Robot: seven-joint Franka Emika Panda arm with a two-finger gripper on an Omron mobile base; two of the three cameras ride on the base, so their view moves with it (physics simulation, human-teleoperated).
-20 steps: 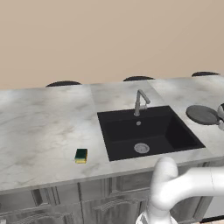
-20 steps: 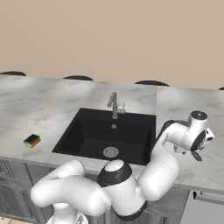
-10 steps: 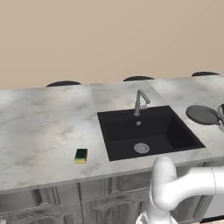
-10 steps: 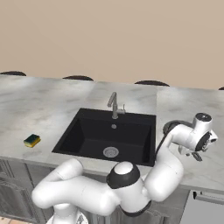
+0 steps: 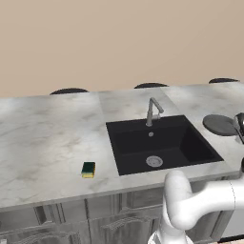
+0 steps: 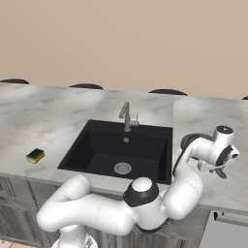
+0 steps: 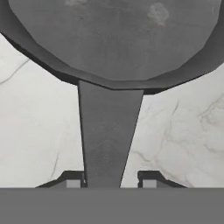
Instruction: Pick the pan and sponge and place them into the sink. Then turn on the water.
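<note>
1. Frying pan (image 7: 113, 39) sat on the marble countertop (image 5: 43, 143), right of the sink (image 5: 159, 143).
2. Gripper (image 7: 109, 181) straddled the pan's handle; left finger touched it, right finger stood slightly off. Firm grip: could not tell.
3. Sponge (image 5: 88, 169) lay left of the sink; faucet (image 5: 152, 111) behind the basin.

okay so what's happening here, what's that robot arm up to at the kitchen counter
The white robot arm is reaching to the right of the matte black sink, where a round dark grey frying pan sits on the grey marble counter. Its gripper is down at the pan's straight handle, with a finger on each side of it, but the pan has not been lifted. The small green and yellow sponge lies untouched on the counter left of the sink. No water runs from the brushed-metal faucet.
</note>
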